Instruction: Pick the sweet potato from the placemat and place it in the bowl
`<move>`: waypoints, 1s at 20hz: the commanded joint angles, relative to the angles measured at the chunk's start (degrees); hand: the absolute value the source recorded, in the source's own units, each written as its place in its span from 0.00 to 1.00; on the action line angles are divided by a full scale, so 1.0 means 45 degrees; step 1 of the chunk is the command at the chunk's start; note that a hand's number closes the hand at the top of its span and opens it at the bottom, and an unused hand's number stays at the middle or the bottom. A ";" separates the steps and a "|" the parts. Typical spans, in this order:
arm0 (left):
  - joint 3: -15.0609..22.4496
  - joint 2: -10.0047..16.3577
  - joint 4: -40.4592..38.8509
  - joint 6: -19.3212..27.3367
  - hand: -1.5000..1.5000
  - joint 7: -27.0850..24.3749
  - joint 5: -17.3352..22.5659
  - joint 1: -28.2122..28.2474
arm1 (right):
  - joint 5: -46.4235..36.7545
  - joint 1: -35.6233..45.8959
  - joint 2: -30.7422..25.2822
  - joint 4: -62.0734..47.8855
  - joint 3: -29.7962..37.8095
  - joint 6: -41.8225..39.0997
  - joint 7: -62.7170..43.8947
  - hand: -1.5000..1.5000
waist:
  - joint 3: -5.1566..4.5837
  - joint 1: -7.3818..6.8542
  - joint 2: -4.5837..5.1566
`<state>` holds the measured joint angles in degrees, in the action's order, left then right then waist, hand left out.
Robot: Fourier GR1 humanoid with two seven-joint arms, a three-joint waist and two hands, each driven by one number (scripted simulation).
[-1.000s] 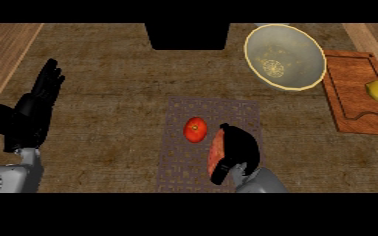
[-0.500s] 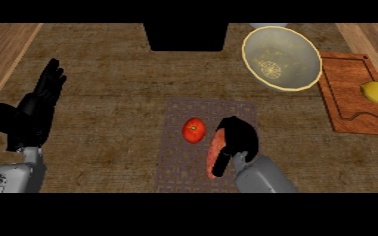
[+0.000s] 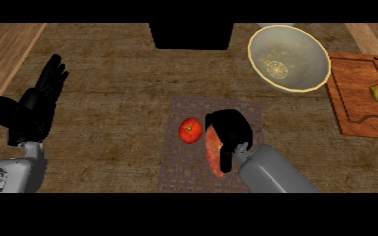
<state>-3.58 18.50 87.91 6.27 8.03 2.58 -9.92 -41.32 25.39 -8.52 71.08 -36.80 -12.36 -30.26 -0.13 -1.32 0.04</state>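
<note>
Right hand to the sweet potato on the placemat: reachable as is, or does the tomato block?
Probably yes. The right hand sits directly over the sweet potato on the placemat; the tomato lies to its left, not between them.

**Q:** Where is your right hand?
**A:** Your right hand enters from the lower edge on the right forearm, which slants up and leftward. The palm faces down, and the fingers are curled round the sweet potato.

**Q:** And your left hand?
**A:** Your left hand rests at the view's left edge, fingers straight and pointing up, holding nothing. The left forearm shows grey below it, in the lower left corner.
</note>
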 commanded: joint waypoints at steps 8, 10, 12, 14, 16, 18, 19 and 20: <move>-0.0215 -0.0311 -0.0386 0.0291 0.50 -0.0167 -0.0313 -0.0065 | -0.1308 0.1206 -0.1779 0.3072 0.0373 0.0405 0.2667 1.00 | 0.0023 0.0492 -0.0061; -0.0450 0.0027 0.0164 -0.0067 0.50 0.0032 -0.0020 0.0491 | -0.1239 0.1205 -0.2393 0.3977 0.1301 0.0787 0.2604 1.00 | 0.0030 0.0450 -0.0102; -0.0401 0.0140 0.0470 -0.0310 0.50 -0.0102 0.0038 0.0898 | -0.1215 0.2052 -0.2335 0.4676 0.2296 0.1017 0.1956 1.00 | 0.0028 0.0392 -0.0160; -0.0363 -0.0141 0.0128 0.0055 0.50 -0.0045 -0.0131 0.0383 | -0.1371 0.1625 -0.1909 0.5541 0.2617 0.1918 0.1533 1.00 | 0.0030 0.0531 -0.0107; -0.0358 0.0055 0.0415 -0.0169 0.50 0.0079 -0.0107 0.0512 | -0.0108 0.2002 -0.2790 0.6825 0.4147 0.0739 0.1494 1.00 | 0.0030 0.0559 -0.0123; -0.0376 -0.0137 0.0544 -0.0041 0.50 0.0517 -0.0026 0.0146 | -0.0067 0.1685 -0.2245 0.7480 0.4248 0.0646 0.0814 1.00 | 0.0029 0.0436 -0.0076; -0.0238 -0.0314 0.0567 -0.0095 0.50 -0.0223 -0.0221 0.0870 | -0.0184 0.1377 -0.2586 0.7253 0.4805 0.1066 0.1210 1.00 | 0.0029 0.0364 -0.0051; -0.0436 -0.0199 -0.0218 -0.0053 0.50 -0.0661 -0.0464 0.0518 | 0.0049 0.1385 -0.2767 0.7630 0.5126 0.0494 0.1083 1.00 | 0.0025 0.0394 -0.0034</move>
<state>-5.15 17.86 89.06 6.04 7.60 1.71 -7.53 -42.86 32.30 -19.78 100.43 -19.02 -8.25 -23.59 0.00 0.66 -0.32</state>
